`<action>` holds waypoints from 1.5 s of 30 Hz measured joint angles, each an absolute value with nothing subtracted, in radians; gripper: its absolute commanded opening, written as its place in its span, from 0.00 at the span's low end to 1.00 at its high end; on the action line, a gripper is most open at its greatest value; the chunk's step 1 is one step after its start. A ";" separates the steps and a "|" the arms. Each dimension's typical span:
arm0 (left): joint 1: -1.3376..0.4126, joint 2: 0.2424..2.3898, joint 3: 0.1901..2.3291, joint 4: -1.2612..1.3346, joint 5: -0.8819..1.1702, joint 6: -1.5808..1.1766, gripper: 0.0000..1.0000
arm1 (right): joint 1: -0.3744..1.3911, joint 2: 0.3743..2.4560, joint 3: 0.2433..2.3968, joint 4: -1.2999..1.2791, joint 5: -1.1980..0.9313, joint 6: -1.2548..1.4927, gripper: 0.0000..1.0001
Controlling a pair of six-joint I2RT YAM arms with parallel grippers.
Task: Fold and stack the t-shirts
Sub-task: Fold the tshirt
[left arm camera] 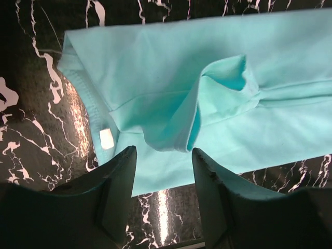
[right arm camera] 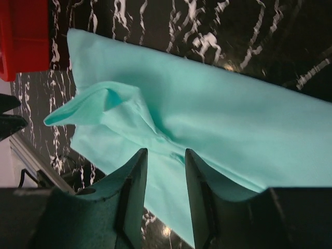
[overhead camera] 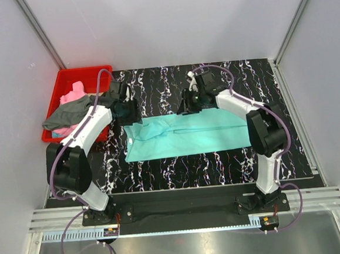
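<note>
Teal-turquoise cotton t-shirt (overhead camera: 182,136) lies part-folded between black marbled bench (overhead camera: 220,170) edges; our left gripper (left arm camera: 164,153) and right gripper (right arm camera: 165,154) hover, fingers spread, likely to pinch it.

From above, the grey shirt (overhead camera: 69,115) covers most of the pink shirt (overhead camera: 73,94) in the red bin (overhead camera: 54,96); both wrist views cut off the teal shirt (left arm camera: 155,78) at their right edge.

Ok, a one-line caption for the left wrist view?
Open left claw poised over the teal t-shirt, one fold raised, lying on the black marbled table.
</note>
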State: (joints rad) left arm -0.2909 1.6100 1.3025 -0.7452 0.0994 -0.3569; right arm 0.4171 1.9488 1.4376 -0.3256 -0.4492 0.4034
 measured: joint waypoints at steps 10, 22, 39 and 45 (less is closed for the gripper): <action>-0.258 1.800 1.458 -0.727 0.101 -0.402 0.52 | 0.493 2.210 1.703 -0.310 -0.359 0.432 0.28; -0.225 1.930 1.555 -0.777 0.080 -0.437 0.50 | 0.518 2.339 1.812 -0.322 -0.342 0.433 0.22; -0.218 1.857 1.541 -0.812 0.171 -0.421 0.48 | 0.586 2.315 1.759 -0.355 -0.496 0.327 0.23; -0.218 1.626 1.518 -0.825 0.114 -0.427 0.54 | 0.590 2.086 1.448 -0.319 -0.562 0.280 0.24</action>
